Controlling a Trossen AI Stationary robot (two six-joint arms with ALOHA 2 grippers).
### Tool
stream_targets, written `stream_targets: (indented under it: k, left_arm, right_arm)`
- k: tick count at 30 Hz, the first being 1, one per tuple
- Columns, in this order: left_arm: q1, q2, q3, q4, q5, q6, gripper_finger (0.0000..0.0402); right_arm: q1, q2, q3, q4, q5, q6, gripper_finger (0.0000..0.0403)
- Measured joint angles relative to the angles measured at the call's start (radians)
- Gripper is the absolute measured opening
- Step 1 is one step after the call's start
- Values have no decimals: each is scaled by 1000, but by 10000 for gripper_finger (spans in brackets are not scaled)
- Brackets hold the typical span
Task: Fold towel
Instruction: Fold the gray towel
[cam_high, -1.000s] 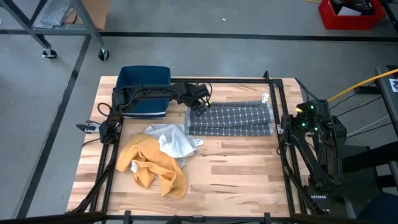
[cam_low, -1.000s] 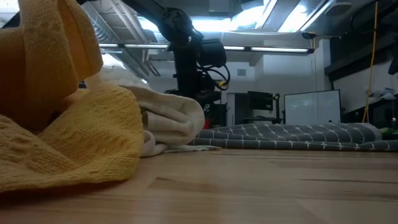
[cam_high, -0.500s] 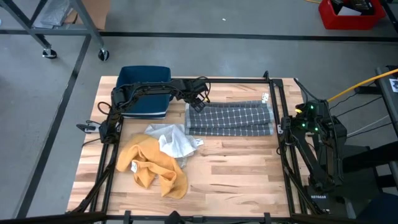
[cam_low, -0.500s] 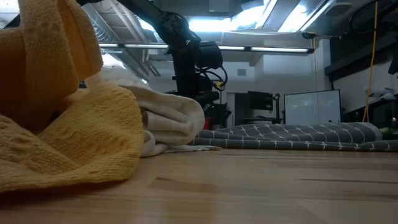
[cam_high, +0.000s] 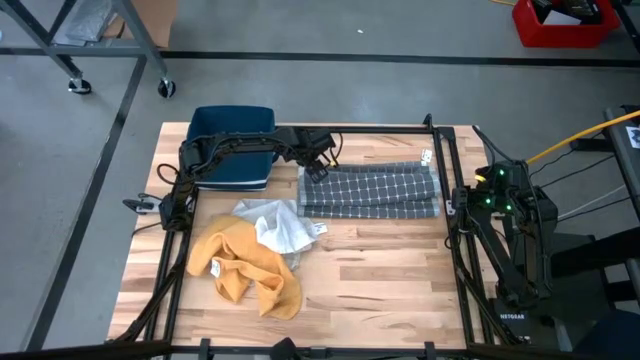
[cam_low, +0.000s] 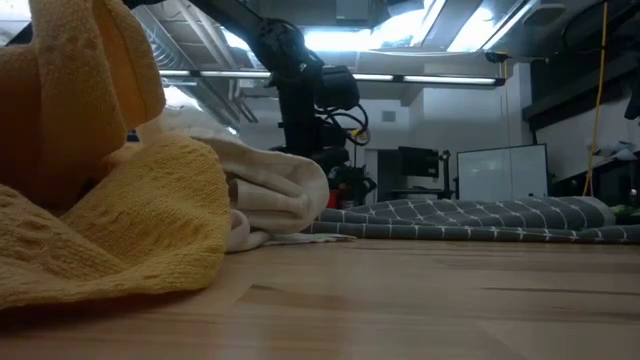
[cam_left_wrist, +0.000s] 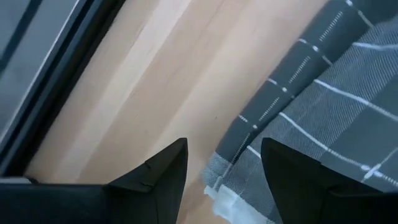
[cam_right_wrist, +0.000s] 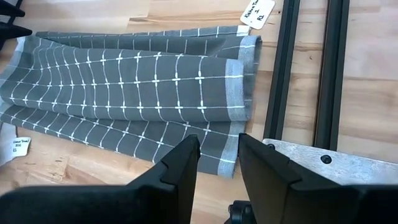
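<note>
Lying nearest the low camera: a crumpled yellow towel (cam_low: 100, 200) is seen at the table's front left, with a white cloth (cam_low: 275, 195) bunched just behind it and touching it.
Table: a wooden table (cam_high: 380, 270) carries three cloths in all, one yellow, one white, one grey.
Grey checked towel (cam_high: 372, 189): it is laid flat in the far half of the table, right of centre, folded over on itself, with its long axis running left to right across the table. A white tag (cam_right_wrist: 257, 12) is seen at its far right corner.
Left arm pose: the arm is stretched from its base at the table's left edge across the far side, past a dark blue bin (cam_high: 232, 147) at the far left corner.
Left gripper (cam_high: 315, 165): it is held at the grey towel's left end, fingers pointed down. In the left wrist view the fingers (cam_left_wrist: 163, 171) are spread apart on either side of the towel's hemmed corner, and nothing is clasped between them.
Right arm pose: the arm is folded back at its base by the table's right edge.
Right gripper (cam_right_wrist: 217, 165): it is held beside the grey towel's right end, over the black frame rails (cam_right_wrist: 308, 68). Its fingers are seen with a gap between them, and nothing is held in it.
Count of arms: two.
</note>
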Motion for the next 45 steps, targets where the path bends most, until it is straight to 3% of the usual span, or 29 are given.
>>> stream_targets:
  k: [10, 16, 21, 25, 30, 35, 45]
  left_arm:
    - [0, 0, 0, 86, 0, 184, 196]
    - [0, 0, 0, 208, 0, 317, 196]
    - [1, 0, 0, 243, 0, 392, 196]
    - [7, 0, 0, 243, 1, 458, 196]
    - [24, 0, 0, 259, 124, 525, 192]
    - [42, 0, 0, 310, 271, 533, 176]
    - [58, 0, 0, 362, 281, 523, 154]
  right_arm:
    - [0, 0, 14, -43, -111, -202, 122]
    - [0, 0, 15, -34, -289, -160, 107]
    - [0, 0, 14, 39, -397, -19, 45]
    - [0, 0, 14, 142, -486, 106, 8]
    - [0, 0, 14, 280, -563, 291, 39]
    - [0, 0, 14, 433, -593, 433, 42]
    - [0, 103, 14, 1007, -601, 571, 19]
